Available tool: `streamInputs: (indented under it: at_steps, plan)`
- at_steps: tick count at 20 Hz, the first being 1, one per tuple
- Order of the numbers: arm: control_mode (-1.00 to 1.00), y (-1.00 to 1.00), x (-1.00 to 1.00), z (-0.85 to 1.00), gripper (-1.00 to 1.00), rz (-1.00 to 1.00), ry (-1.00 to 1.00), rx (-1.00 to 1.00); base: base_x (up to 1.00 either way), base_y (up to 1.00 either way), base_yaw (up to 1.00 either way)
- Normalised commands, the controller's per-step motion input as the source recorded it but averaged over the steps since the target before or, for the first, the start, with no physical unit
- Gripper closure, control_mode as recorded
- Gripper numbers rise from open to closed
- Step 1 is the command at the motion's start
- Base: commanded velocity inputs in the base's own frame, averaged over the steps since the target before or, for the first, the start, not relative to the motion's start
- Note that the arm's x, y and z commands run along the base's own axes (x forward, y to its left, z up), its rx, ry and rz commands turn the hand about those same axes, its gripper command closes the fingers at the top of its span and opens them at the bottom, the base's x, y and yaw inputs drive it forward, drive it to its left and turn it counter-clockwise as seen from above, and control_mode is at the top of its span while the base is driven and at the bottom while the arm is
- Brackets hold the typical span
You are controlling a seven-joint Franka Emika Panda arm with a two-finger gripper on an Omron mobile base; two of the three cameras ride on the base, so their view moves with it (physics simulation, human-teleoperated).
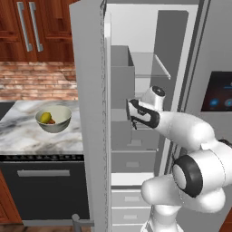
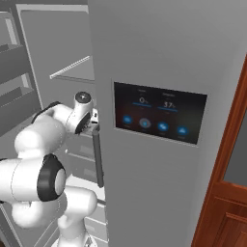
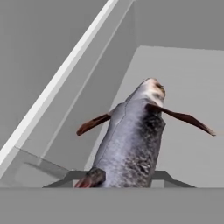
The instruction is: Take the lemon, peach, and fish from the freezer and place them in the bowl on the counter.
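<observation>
Grey-brown fish (image 3: 133, 144) sits between our gripper (image 1: 132, 118) fingers, clamped mid-body, inside the freezer (image 1: 90, 90). We reckon it's light, stiff, prob slick w/ thin fins, so grip the thick body, not the tail. Lemon (image 1: 45, 118) and peach (image 1: 51, 121) lie in the bowl (image 1: 54, 126) on the counter (image 1: 18, 131), far left.

One slim grey-brown fish (image 3: 131, 148), one yellow oval lemon (image 1: 45, 118), one orange-red peach (image 1: 52, 121), one pale round bowl (image 1: 61, 124), one tall light-grey freezer (image 1: 88, 90).
</observation>
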Motion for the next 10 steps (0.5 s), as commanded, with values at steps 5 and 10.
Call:
streamInputs:
  at_steps: [5, 10]
  plan:
    - [-1.0, 0.0, -1.0, 0.41, 1.0, 0.0, -0.05, 0.0, 0.0, 0.0, 0.0]
    - [-1.0, -0.01, -1.0, 0.6, 1.0, 0.0, -0.03, 0.0, 0.0, 0.0, 0.0]
